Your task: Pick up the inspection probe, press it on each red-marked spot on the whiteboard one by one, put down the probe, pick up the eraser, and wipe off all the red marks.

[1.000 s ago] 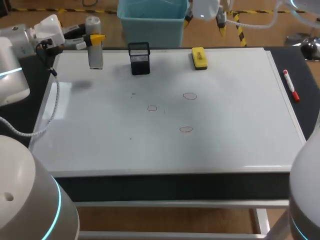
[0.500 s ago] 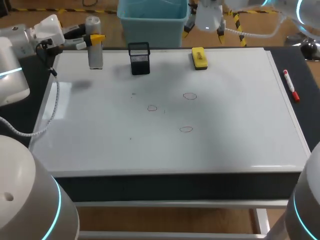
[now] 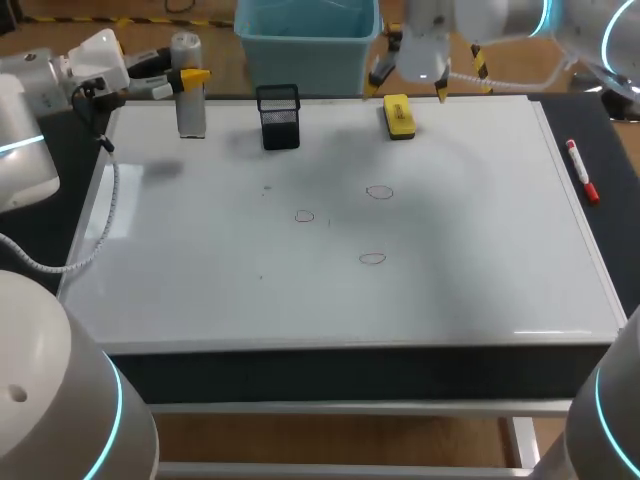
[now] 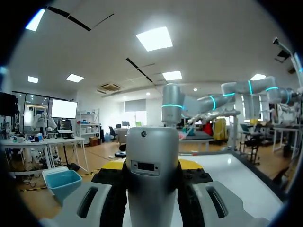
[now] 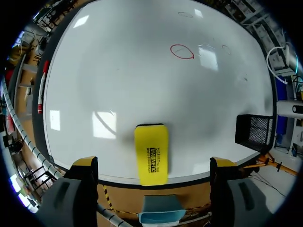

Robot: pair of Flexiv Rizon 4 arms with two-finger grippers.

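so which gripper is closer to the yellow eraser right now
Right. The right gripper hangs open above the eraser, at the whiteboard's far edge; the left gripper is at the far left corner, shut on the probe.

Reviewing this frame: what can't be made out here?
Left wrist view: the probe fills the middle, hiding the red marks; its lower end is cut off.
Head view: whether the probe's base touches the whiteboard, too small to tell.
Right wrist view: only the nearest red mark is clear; the others are too small.
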